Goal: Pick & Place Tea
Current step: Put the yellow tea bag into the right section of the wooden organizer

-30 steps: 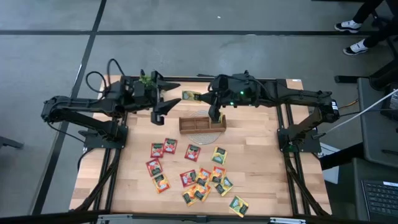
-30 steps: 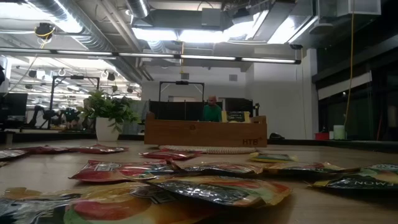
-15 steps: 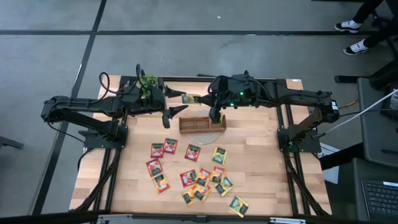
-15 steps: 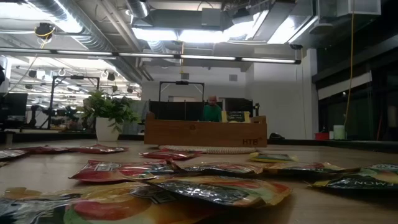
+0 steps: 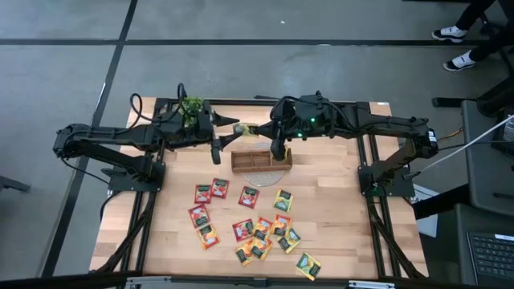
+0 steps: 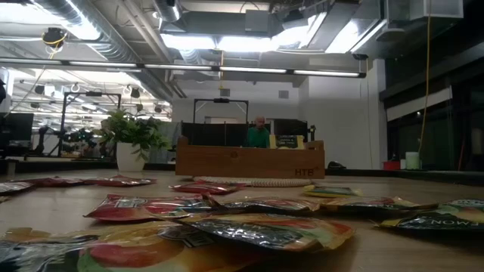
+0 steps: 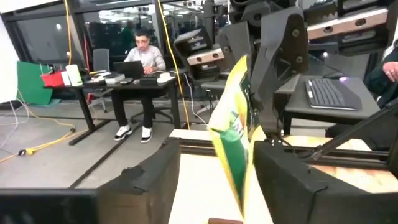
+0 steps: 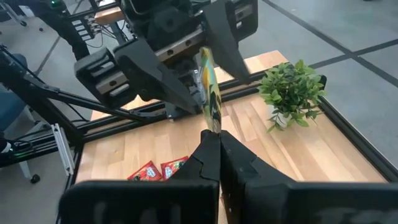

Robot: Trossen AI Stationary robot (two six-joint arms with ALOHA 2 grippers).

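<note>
Right gripper (image 5: 255,129) above the far side of the table (image 5: 337,217), just beyond the wooden tray (image 5: 261,161) — fingers (image 8: 210,157) pinched together on the lower edge of a yellow-green tea sachet (image 8: 209,94), held upright and edge-on in the right wrist view. Same sachet visible in the left wrist view (image 7: 234,130), standing between the left arm's two dark fingers (image 7: 149,177).

Left gripper (image 5: 227,136) level with it, just beside the sachet — jaws spread wide on either side of it, not closed on it; contact not resolvable. Nothing gripped by the left gripper yet.

Remaining tea sachets scattered flat on the near half of the table, well apart from both grippers: red pair (image 5: 211,191) nearest the left arm, more red ones below, mixed orange and yellow-green cluster (image 5: 265,233) toward the middle, one yellow-green sachet (image 5: 308,266) alone at the near edge. Low view: same sachets in the foreground (image 6: 257,230), tray behind them (image 6: 249,160) on a woven mat (image 6: 253,181).

Potted plant (image 5: 191,106) at the far edge, close behind the left wrist. Person seated at a desk (image 7: 140,59) in the room beyond.
</note>
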